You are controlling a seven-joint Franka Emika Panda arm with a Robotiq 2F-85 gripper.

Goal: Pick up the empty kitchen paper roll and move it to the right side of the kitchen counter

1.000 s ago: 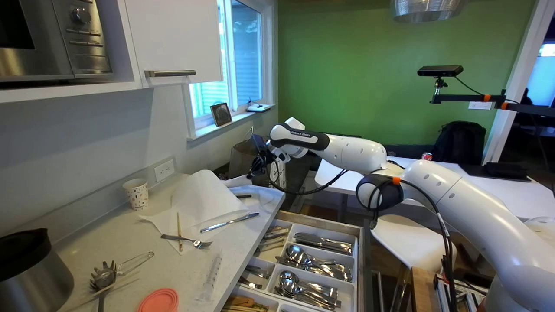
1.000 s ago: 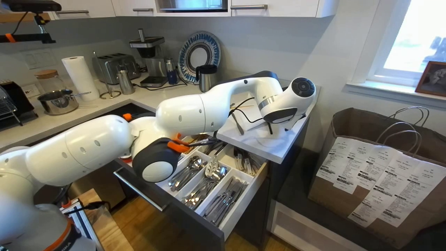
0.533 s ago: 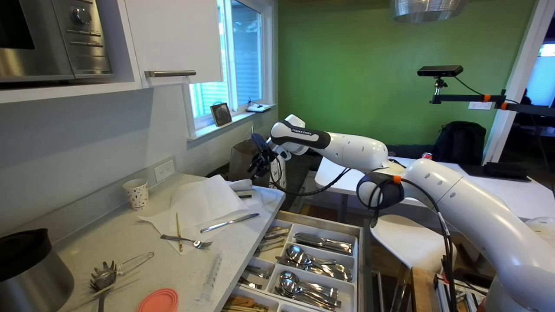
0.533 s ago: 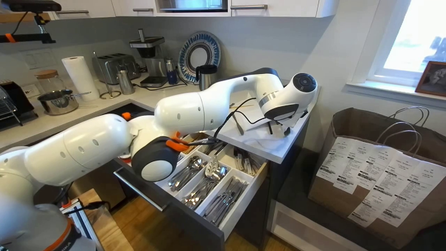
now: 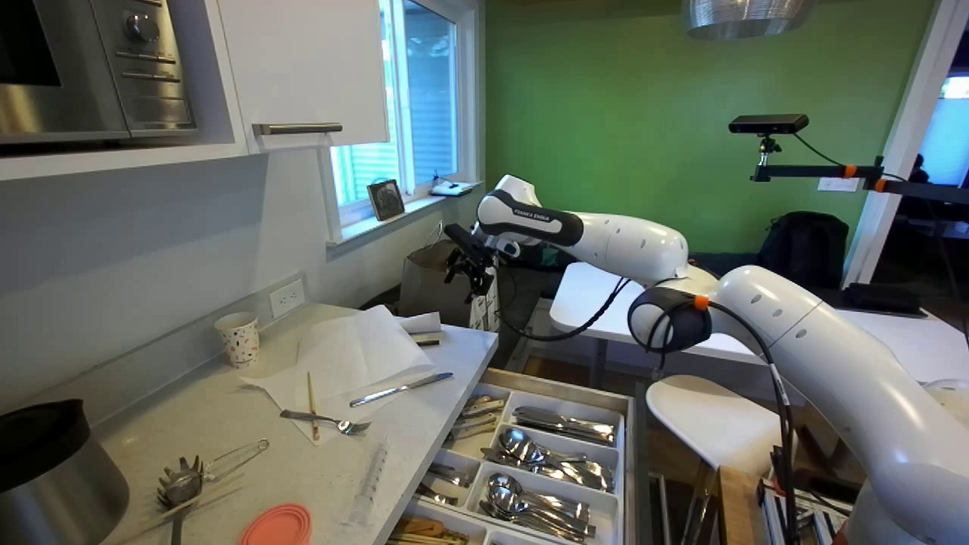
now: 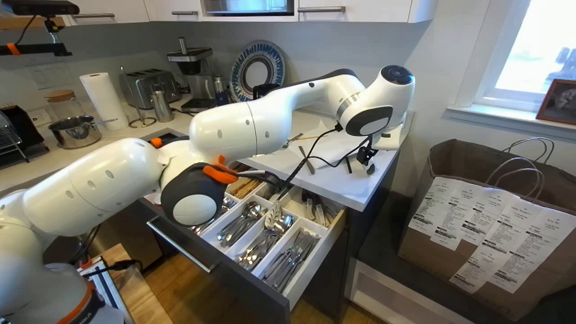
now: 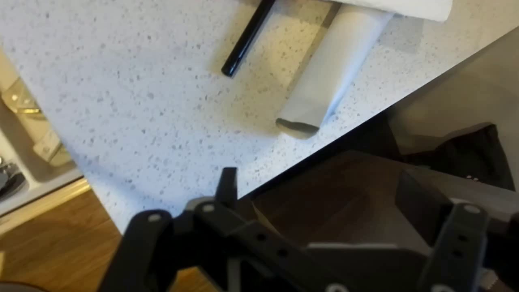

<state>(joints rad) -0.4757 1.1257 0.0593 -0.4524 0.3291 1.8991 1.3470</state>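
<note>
A white, hollow paper-roll tube is lying on its side near the end of the speckled pale-grey counter. In the wrist view its long axis is slanting from upper right to lower left, its squashed, oval mouth facing the counter's corner. A slim, glossy black rod is lying beside it, almost parallel. A thin white paper sheet is covering the tube's far end, and the top of the wrist view is cutting that sheet off. In an exterior view the arm's bulky white wrist is blocking much of that corner, and I'm struggling to make out the tube there. The black two-fingered gripper is hanging above and beyond the tube, apart from it, its fingers spread wide and holding nothing. Near the creased sheet a shiny steel table knife is lying flat. Past the counter's end, a brown paper bag is standing, loop handles up.
</note>
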